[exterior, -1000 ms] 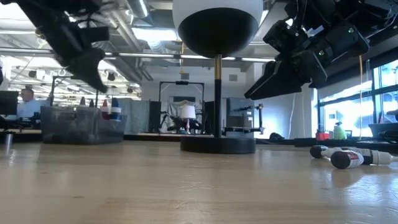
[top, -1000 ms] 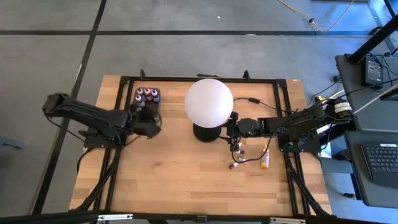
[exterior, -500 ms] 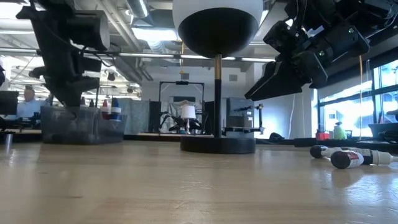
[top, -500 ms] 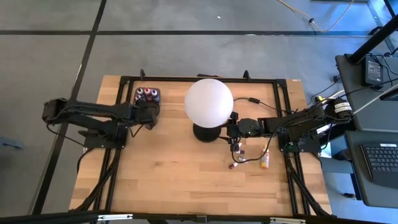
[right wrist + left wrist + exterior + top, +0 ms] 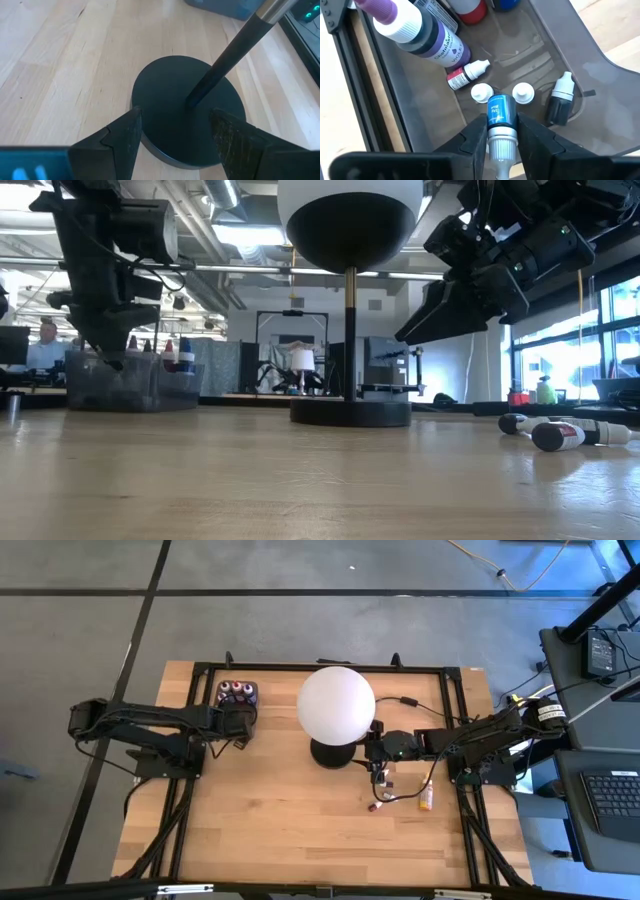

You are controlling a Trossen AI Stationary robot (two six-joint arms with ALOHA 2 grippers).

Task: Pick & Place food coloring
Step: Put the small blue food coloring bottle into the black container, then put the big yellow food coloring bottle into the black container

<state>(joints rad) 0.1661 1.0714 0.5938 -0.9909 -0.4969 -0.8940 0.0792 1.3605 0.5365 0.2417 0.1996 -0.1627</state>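
Observation:
My left gripper [image 5: 501,124] hangs over the near end of the dark grey tray [image 5: 250,703] at the far left, shut on a blue food coloring bottle [image 5: 500,107] with a white cap. More food coloring bottles stand or lie in the tray: a purple one [image 5: 420,30], a small red one [image 5: 465,74] and a dark one [image 5: 560,102]. My right gripper [image 5: 376,746] waits open above the black foot [image 5: 185,110] of the white globe lamp [image 5: 336,702]. Loose bottles [image 5: 379,807], one of them orange [image 5: 427,800], lie on the table on their sides. My left gripper pinches the blue bottle between its two fingers, at the shoulder just below the white cap [image 5: 501,136]. The fingers [image 5: 479,137] come steeply from above, slanting toward the far edge. The bottle points down into the tray, cap uppermost, its lower end between two white caps [image 5: 481,92].
The lamp's foot [image 5: 334,753] and stem stand mid-table between the arms. A black frame [image 5: 200,668] runs around the table. Bare wood [image 5: 290,830] lies toward the near edge. In the low view, a room with a seated person [image 5: 42,345] shows behind the tray [image 5: 130,385].
My left gripper has shifted a little to the left, over the tray's near end. It has sunk and tipped from a slant to pointing steeply down into the tray, then kept still.

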